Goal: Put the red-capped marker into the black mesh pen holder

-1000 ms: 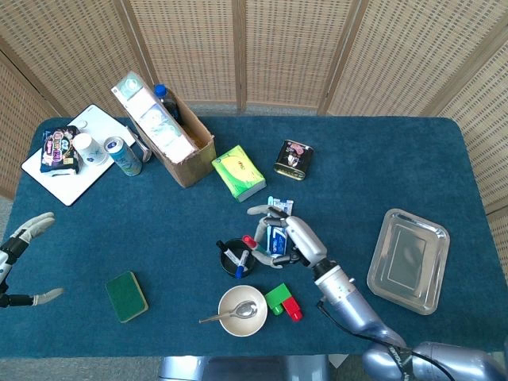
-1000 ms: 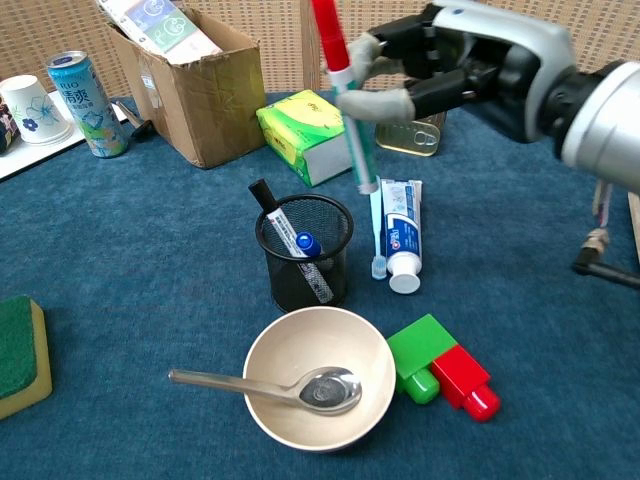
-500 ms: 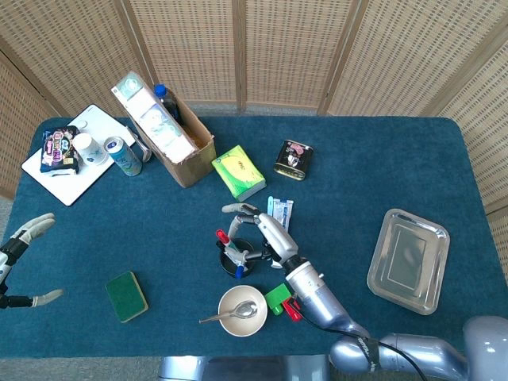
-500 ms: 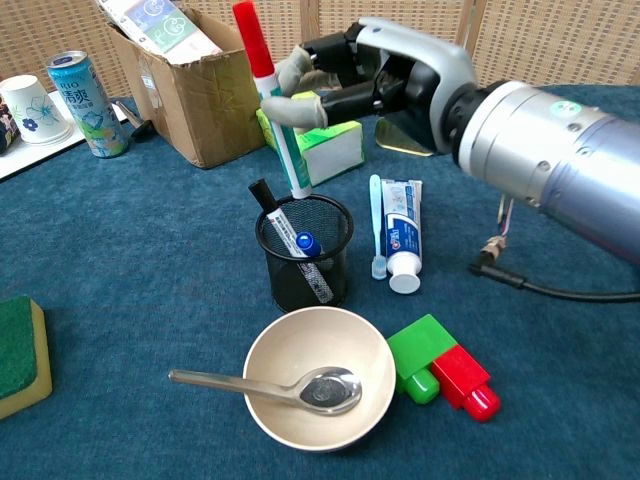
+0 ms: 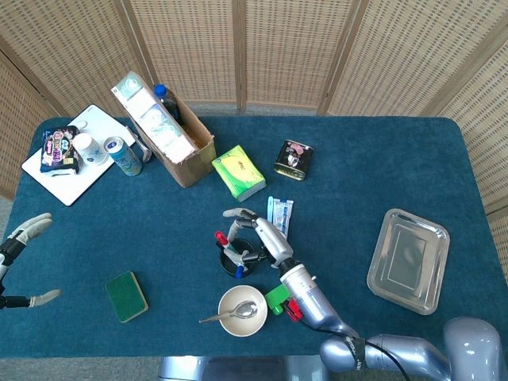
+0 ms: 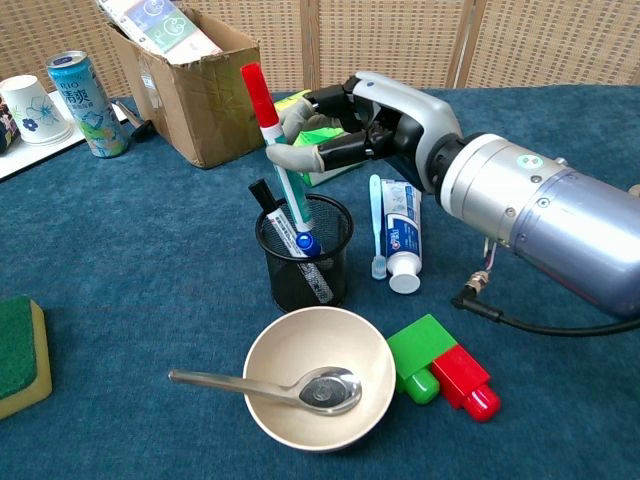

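My right hand (image 6: 350, 125) (image 5: 258, 236) pinches the red-capped marker (image 6: 272, 140) (image 5: 225, 240) and holds it nearly upright. The marker's lower end reaches down inside the black mesh pen holder (image 6: 305, 270) (image 5: 238, 256), which also contains a black pen and a blue-tipped one. The holder stands on the blue cloth just behind the bowl. My left hand (image 5: 28, 230) hovers open at the far left edge of the table, holding nothing.
A cream bowl (image 6: 318, 390) with a spoon sits in front of the holder. Toothpaste and a toothbrush (image 6: 398, 235) lie to its right, green and red blocks (image 6: 445, 372) nearer. Cardboard box (image 6: 190, 80), tissue pack, tin, can, metal tray (image 5: 407, 259) and green sponge (image 5: 127, 296) stand around.
My right hand carried the marker leftward from above the toothpaste to over the holder, then lowered it so its lower end now sits inside the holder.
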{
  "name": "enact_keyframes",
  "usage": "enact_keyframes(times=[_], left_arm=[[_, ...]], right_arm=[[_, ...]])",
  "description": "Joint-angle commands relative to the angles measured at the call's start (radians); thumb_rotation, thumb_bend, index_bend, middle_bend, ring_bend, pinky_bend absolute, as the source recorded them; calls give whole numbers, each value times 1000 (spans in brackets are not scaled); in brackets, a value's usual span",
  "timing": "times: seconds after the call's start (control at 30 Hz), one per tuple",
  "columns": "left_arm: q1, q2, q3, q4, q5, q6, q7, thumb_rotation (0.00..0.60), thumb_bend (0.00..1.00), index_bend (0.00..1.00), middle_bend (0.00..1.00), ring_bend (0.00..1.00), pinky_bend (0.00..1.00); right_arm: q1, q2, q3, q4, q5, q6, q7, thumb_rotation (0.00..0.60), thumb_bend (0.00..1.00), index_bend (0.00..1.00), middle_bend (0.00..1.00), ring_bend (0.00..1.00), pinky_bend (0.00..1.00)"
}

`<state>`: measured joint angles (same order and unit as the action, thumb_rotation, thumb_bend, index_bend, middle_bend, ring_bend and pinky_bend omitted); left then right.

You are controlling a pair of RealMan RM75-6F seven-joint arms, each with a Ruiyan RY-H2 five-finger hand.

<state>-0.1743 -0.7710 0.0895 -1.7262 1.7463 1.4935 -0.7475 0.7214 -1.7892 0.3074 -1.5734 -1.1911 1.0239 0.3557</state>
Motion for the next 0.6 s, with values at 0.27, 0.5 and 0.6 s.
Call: enact_keyframes(times=[0.27, 0.5, 0.6], left_arm=[[-2, -2, 0, -1, -4, -6, 9, 600, 166, 73, 0, 0, 169], [-1, -2, 2, -6, -2, -6, 20, 600, 167, 73, 0, 0, 169], [-2, -2, 3, -7, -2, -8, 21, 600, 166, 73, 0, 0, 169]], right_arm=[[-29, 43, -25, 11, -74, -21, 116, 600, 479, 349, 191, 97, 279], [-46, 58, -47, 38, -135, -8, 188, 600, 515, 262, 173, 79, 275], [-53, 70, -54, 37, -155, 1, 206, 600, 516, 254, 169, 76, 275]])
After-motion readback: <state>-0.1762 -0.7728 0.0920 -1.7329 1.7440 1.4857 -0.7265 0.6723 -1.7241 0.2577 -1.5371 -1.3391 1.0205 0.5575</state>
